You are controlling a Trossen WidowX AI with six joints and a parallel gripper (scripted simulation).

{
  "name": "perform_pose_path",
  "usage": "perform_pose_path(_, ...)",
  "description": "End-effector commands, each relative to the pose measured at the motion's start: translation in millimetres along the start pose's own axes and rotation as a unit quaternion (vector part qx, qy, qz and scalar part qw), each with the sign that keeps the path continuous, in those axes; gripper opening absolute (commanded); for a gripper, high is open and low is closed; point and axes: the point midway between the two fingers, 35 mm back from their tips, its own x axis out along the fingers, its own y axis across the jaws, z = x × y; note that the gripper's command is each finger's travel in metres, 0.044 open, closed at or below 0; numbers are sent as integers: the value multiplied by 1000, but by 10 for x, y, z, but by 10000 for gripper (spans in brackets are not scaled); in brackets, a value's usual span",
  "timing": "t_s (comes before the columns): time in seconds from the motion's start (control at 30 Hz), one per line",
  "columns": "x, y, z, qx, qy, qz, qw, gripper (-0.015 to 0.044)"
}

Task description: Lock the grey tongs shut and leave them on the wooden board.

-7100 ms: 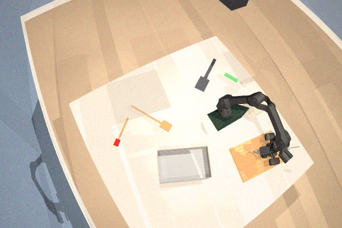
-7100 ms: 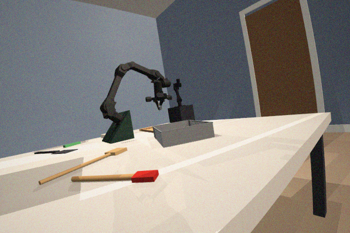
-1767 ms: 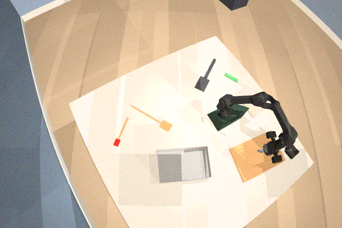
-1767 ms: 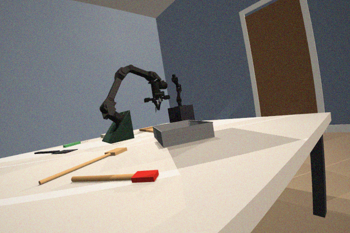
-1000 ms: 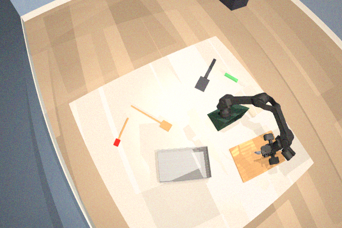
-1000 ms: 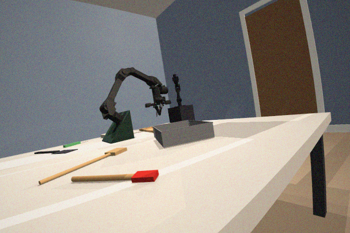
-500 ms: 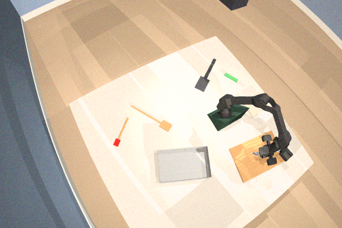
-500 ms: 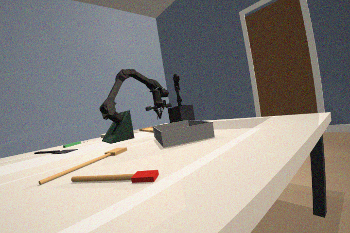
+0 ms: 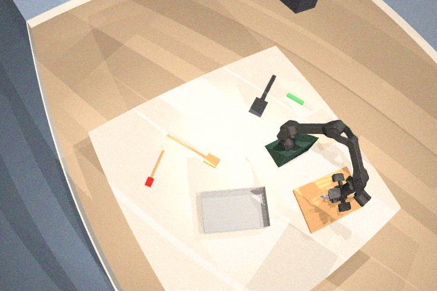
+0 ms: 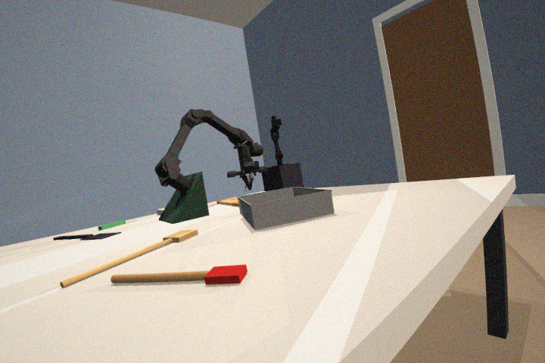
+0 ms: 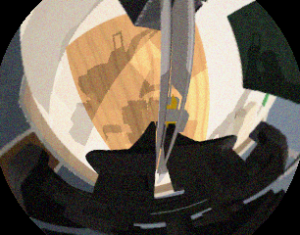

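My gripper [image 9: 331,195] [image 10: 248,178] [image 11: 155,124] points down and is shut on the grey tongs [image 9: 324,196] [image 11: 176,54], holding them above the wooden board [image 9: 304,202] [image 10: 228,201] [image 11: 91,51]. In the wrist view the two long arms of the tongs run from the top edge down between the fingers. They lie close together, with a narrow gap. A small yellow part [image 11: 174,103] shows beside them. In the top view only a short grey piece sticks out past the gripper. Whether the hinge is locked cannot be seen. The roasting tin [image 9: 266,209] [image 10: 292,212] holds no tongs.
The dark green wedge [image 9: 282,159] [image 10: 200,201] [image 11: 263,54] bears the arm's base. A black spatula [image 9: 258,107], a green stick [image 9: 295,99], a wooden tool [image 9: 212,160] and a red-headed one [image 9: 149,182] lie on the table. Another arm stands on a black box [image 10: 290,175] beyond.
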Motion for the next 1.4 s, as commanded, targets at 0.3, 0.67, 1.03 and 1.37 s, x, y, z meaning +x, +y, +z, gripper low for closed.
perform_pose_path(0.3, 51, -10, 8, 0, 0, -1, 1000, -19)
perform_pose_path(0.67, 51, -10, 8, 0, 0, -1, 1000, 270)
perform_pose_path(1.03, 51, -10, 8, 0, 0, -1, 1000, 440)
perform_pose_path(1.37, -560, 248, 622, 3, 6, 7, 1000, 440)
